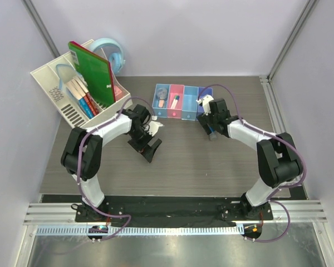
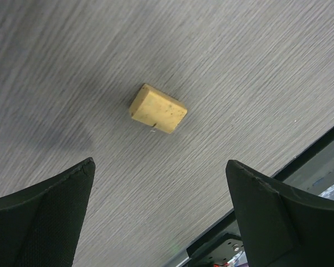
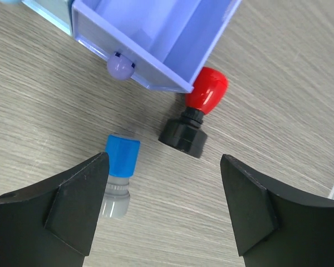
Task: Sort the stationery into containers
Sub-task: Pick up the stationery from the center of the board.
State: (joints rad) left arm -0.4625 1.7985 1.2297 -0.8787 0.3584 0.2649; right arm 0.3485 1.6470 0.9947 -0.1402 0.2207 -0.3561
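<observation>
**Left claw** [image 2: 160,167]: the jaws stand spread wide with nothing between them and nothing held. The claw hangs over the grey wood-grain table [image 2: 256,61]. The small tan block [image 2: 157,108] lies flat on the table just ahead of the gap. It is roughly centred between the two fingers and clear of both.

**Right claw** [image 3: 164,162]: the jaws are also spread wide and grip nothing.
- The red-and-black stubby cylinder [image 3: 195,114] sits ahead of the gap, a little toward the finger at the right of the wrist view. Its red end points at the near corner of the violet-blue bin [image 3: 156,33]; contact there cannot be confirmed.
- The blue-grey stubby cylinder [image 3: 119,172] lies on the table just beside the fingertip at the left of that view. That finger partly hides its grey end, and whether the two touch cannot be told.

**Overhead view**: the row of four joined bins [image 1: 177,102] lies beyond both claws. The right claw is at its violet-blue end, and the left claw is well apart from the row, on the light-blue side. The left light-blue bin and the pink bin hold items too small to identify. The block and both cylinders lie outside the bins.
</observation>
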